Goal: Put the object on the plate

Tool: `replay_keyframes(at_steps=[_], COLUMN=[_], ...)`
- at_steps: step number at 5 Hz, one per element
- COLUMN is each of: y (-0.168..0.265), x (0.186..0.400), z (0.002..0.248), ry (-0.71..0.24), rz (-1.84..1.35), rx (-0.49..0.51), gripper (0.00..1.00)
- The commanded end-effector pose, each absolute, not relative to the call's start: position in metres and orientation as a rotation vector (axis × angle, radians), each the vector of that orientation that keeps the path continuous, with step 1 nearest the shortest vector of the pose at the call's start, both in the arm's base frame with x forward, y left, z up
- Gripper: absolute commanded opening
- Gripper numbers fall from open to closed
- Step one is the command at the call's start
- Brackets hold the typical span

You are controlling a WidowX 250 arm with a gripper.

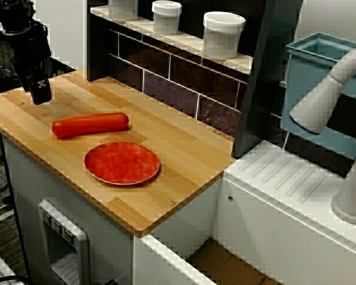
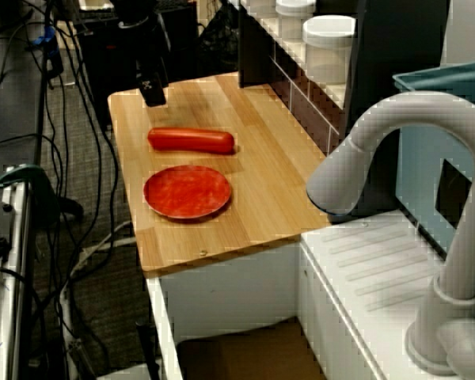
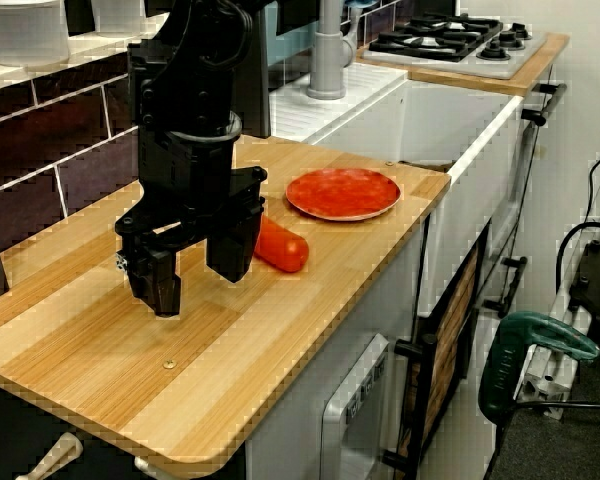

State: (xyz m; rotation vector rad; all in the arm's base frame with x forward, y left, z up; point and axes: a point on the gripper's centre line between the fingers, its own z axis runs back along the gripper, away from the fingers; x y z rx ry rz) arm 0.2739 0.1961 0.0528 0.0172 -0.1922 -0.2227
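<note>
The object, a smooth red-orange sausage, lies flat on the wooden counter, just behind the plate. It also shows in the side view and, partly hidden by the gripper, in the low view. The flat round red-orange plate sits near the counter's front edge, bare, and shows in the other views too. My black gripper hovers over the counter's left end, apart from the sausage, with its jaws spread and nothing between them. It also shows in the other two views.
White lidded jars stand on a tiled ledge behind the counter. A grey faucet and a white sink drainboard lie to the right, with a teal bin behind. A stove is beyond the sink.
</note>
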Motion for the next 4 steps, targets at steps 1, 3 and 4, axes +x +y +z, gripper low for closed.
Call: replay_keyframes(at_steps=[1, 3, 4], y=[0.196, 0.167, 0.152], x=[0.274, 0.263, 0.254], z=[0.053, 0.101, 0.122], ry=[-0.192, -0.198, -0.226], rz=[-0.223, -0.389, -0.403], rx=[0.017, -0.069, -0.063], gripper=[1.0, 1.0, 1.0])
